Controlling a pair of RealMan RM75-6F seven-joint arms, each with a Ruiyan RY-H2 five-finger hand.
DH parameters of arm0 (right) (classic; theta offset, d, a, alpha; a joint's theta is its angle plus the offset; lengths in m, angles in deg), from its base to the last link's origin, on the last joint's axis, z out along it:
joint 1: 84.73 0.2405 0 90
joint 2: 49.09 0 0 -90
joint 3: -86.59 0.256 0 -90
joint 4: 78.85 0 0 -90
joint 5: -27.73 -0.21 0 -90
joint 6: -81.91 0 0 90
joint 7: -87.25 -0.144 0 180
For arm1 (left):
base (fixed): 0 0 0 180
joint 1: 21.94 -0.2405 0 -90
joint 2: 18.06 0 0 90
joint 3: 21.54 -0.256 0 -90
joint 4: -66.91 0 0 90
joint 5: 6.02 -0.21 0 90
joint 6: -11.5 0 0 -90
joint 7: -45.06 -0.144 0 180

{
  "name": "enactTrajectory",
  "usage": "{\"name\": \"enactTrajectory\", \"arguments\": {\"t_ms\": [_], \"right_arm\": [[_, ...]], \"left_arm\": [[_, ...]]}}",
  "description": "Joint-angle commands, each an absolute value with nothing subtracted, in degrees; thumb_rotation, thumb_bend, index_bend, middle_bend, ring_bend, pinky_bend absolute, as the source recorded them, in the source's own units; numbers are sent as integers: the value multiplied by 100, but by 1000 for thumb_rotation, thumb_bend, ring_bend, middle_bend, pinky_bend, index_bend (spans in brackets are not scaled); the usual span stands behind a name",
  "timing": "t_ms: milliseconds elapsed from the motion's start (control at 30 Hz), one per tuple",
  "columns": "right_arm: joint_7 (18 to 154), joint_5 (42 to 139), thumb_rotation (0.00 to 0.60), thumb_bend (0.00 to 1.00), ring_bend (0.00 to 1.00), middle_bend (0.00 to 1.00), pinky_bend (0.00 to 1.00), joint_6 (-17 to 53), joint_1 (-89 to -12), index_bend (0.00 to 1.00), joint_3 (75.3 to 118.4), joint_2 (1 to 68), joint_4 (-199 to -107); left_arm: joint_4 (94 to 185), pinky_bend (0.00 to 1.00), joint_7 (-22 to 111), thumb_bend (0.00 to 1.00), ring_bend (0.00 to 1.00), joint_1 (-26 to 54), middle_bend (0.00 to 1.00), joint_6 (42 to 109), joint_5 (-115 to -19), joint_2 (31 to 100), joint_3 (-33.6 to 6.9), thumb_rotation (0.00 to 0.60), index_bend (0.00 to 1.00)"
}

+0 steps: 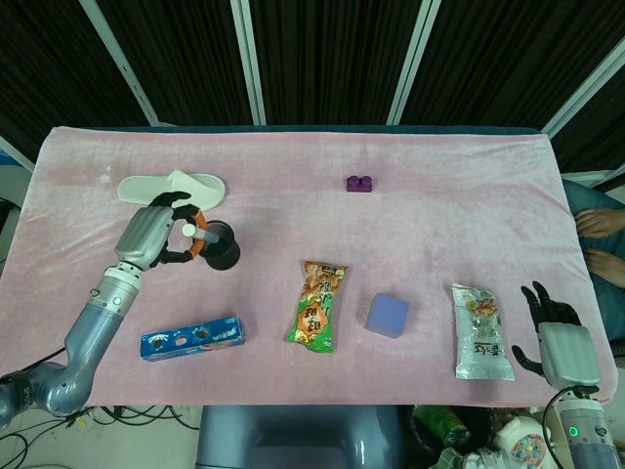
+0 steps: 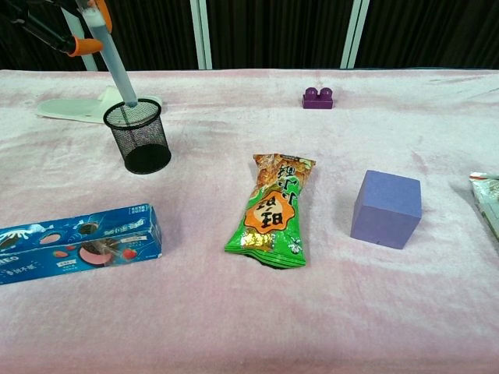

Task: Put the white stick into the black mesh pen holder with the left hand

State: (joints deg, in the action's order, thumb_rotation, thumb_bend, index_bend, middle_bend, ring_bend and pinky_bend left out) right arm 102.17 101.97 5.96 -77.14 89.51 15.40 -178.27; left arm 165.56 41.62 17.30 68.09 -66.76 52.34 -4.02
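Observation:
My left hand (image 1: 152, 233) grips the white stick (image 2: 111, 60) near its top, just left of the black mesh pen holder (image 2: 139, 136). In the chest view the stick slants down and its lower tip sits inside the holder's rim. Only the orange-tipped fingers (image 2: 84, 44) of that hand show there, at the top left. In the head view the stick's upper end (image 1: 189, 231) peeks out of the hand beside the pen holder (image 1: 222, 245). My right hand (image 1: 555, 337) hovers at the table's near right edge, fingers apart, holding nothing.
A white slipper (image 1: 173, 186) lies behind the holder. A blue cookie box (image 1: 191, 338) sits at the front left. A green snack bag (image 1: 316, 306), a purple cube (image 1: 388, 315) and a white snack bag (image 1: 481, 332) line the front. A small purple brick (image 1: 360, 183) lies far back.

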Motion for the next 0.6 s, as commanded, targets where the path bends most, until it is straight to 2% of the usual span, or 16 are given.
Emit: {"name": "enactTrajectory", "arguments": {"t_ms": [33,600], "right_arm": [[10210,10195,600,178,189,32,158,593,-7714,28,8955,1539,-17827],[10177,10190,600,178,189,31,158,610,-7706,29,8964,1526,-17813]], "left_arm": [[16279,128,4009,396,144,1823,567,6846,-6716,5431,-476,600,651],[15448,118,3270,396,144,2205,564,6652,-6136,6166,-651,600,651]]}}
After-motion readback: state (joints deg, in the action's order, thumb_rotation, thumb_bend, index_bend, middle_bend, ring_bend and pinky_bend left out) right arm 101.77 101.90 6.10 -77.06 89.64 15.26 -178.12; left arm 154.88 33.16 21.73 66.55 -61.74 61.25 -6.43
